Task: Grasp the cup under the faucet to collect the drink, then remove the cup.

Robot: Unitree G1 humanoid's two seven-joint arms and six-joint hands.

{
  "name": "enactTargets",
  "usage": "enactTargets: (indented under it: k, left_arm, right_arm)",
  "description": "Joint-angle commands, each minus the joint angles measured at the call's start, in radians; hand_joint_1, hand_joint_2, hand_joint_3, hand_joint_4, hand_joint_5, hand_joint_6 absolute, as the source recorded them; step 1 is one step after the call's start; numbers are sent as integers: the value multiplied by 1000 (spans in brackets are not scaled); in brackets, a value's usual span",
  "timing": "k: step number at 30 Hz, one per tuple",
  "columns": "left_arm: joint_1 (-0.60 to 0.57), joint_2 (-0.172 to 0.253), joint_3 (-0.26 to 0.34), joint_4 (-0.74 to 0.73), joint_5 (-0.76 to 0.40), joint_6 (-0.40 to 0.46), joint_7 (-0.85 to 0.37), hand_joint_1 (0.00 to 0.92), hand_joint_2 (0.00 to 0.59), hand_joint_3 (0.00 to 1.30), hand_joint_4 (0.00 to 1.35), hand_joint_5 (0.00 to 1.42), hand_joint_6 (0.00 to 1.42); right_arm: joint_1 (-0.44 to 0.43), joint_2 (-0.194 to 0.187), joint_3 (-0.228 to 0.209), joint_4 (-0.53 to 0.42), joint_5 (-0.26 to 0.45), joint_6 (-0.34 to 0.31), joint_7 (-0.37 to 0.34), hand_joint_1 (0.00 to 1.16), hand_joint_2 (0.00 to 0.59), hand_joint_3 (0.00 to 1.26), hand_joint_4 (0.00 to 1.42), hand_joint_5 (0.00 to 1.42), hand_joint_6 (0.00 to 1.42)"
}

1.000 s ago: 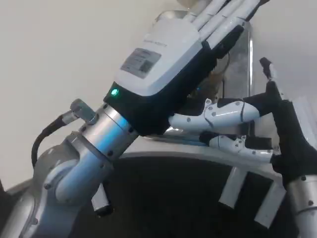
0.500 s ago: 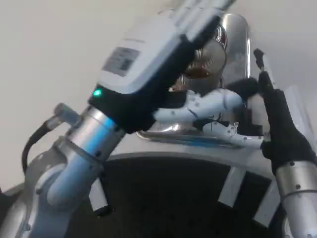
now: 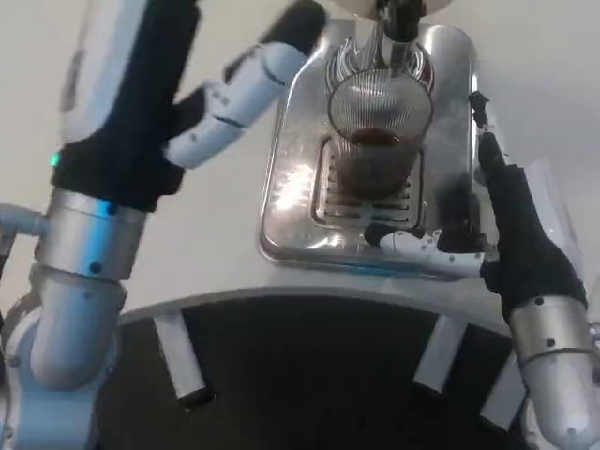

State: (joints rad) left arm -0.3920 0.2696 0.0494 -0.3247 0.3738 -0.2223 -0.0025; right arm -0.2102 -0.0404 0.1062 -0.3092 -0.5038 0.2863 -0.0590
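A ribbed clear glass cup (image 3: 377, 131) with dark drink in its lower part stands on the chrome drip tray (image 3: 291, 202), right under the faucet (image 3: 398, 21). My left hand (image 3: 131, 94) is raised at the picture's left, clear of the cup, its thumb (image 3: 246, 82) stretched toward the tray's top left corner; its other fingers run off the top edge. My right hand (image 3: 511, 234) stands to the right of the cup, its fingers (image 3: 483, 127) pointing up and its white thumb (image 3: 427, 247) lying low along the tray's front edge. Neither hand holds the cup.
The tray sits on a white table whose curved front edge (image 3: 309, 302) crosses the picture, with white legs (image 3: 178, 361) over a dark floor below. The pale table top fills the background. The pale part (image 3: 553, 202) behind my right hand is its own back cover.
My left hand has swung from in front of the cup to the far left and upward, uncovering the cup and the tray. My right hand has stayed beside the tray, shifting slightly.
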Motion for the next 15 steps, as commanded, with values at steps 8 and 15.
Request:
enactTargets:
  k: [8,15]
  left_arm:
    - [191,55,14,124,137,-54,106,0,232,0,0,0,0]
    - [229,48,4,140,140,-41,103,0,234,0,0,0,0]
  right_arm:
    - [-55,38,16,81,72,-63,-40,1161,66,26,12,25,144]
    - [-74,54,34,122,62,-79,-85,1035,108,36,23,37,144]
